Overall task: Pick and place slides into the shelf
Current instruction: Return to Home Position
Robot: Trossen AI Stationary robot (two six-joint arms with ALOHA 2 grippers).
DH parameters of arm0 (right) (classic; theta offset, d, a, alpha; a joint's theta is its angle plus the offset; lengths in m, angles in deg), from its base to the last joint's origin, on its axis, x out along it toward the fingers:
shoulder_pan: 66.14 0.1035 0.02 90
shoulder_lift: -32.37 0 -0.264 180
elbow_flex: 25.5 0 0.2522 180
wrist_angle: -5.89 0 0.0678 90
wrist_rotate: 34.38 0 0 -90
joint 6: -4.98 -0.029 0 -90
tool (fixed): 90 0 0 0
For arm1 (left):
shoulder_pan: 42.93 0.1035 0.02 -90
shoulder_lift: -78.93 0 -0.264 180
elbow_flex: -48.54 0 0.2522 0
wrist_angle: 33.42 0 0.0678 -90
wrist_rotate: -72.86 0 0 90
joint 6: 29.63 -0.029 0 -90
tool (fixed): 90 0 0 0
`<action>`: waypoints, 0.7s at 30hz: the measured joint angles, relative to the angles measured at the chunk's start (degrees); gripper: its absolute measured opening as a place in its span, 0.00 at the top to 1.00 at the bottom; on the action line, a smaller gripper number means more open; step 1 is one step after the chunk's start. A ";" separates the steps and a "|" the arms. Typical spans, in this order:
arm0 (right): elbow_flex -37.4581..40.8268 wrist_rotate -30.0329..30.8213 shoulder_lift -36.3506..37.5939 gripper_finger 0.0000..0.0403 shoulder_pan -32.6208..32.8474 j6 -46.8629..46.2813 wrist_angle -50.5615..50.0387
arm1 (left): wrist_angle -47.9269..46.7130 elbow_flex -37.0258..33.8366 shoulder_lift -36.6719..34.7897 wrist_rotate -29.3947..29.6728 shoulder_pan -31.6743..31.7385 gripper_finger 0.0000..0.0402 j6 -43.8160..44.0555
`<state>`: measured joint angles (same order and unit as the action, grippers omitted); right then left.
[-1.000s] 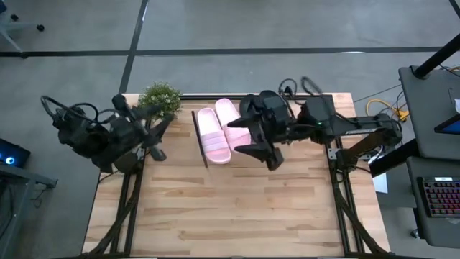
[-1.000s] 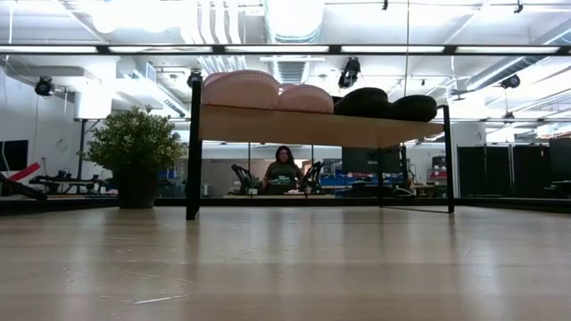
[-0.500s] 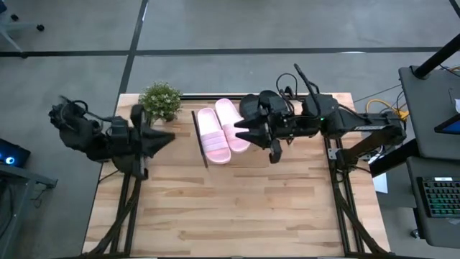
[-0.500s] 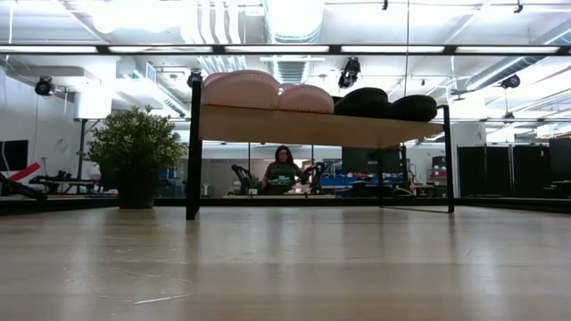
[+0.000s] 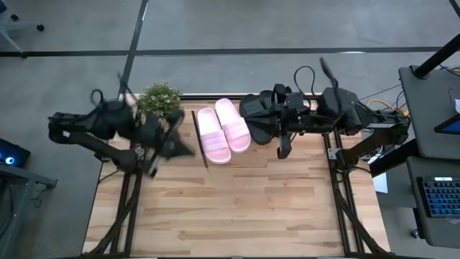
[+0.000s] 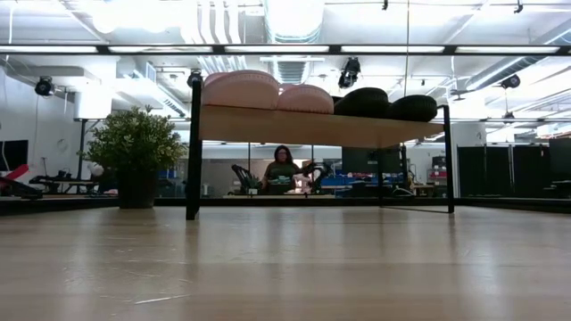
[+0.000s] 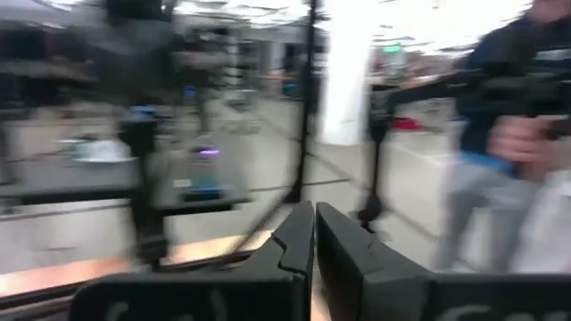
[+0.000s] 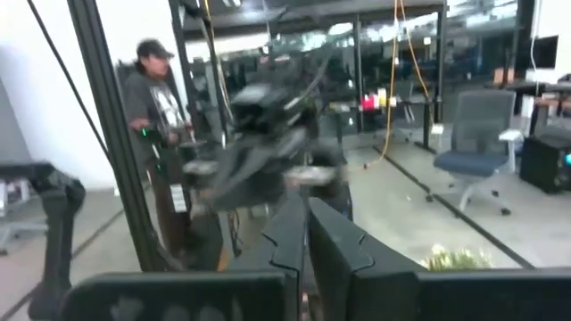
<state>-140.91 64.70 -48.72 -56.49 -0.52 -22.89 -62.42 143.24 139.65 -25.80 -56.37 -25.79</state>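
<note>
Now | left gripper (image 7: pixel 314 219) together, swung inward | right gripper (image 8: pixel 306 216) together, drawn back from pink slides (image 5: pixel 213 135)

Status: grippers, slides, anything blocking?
Left gripper, right gripper: jaws shut, empty. Pink slides and black slides all on shelf. Plant beside shelf, not blocking.

high: top-down | low: table-level | wrists: roomward | shared: shelf (image 6: pixel 312 125)

Two pale pink slides (image 5: pixel 223 131) and a black pair (image 5: pixel 254 111) line the shelf (image 5: pixel 199 140) at the far edge of the table (image 5: pixel 237 208), a potted plant (image 5: pixel 159 98) to their left, between the left arm (image 5: pixel 93 129) and right arm (image 5: pixel 345 119).
</note>
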 joint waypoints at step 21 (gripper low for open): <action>0.81 4.50 0.12 0.98 -0.17 -0.16 -8.10 | -14.52 -23.03 -36.45 21.07 14.39 1.00 -6.23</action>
<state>-140.10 69.20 -48.60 -56.66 -0.67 -30.98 -76.94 120.22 103.19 -4.73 -41.98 -32.02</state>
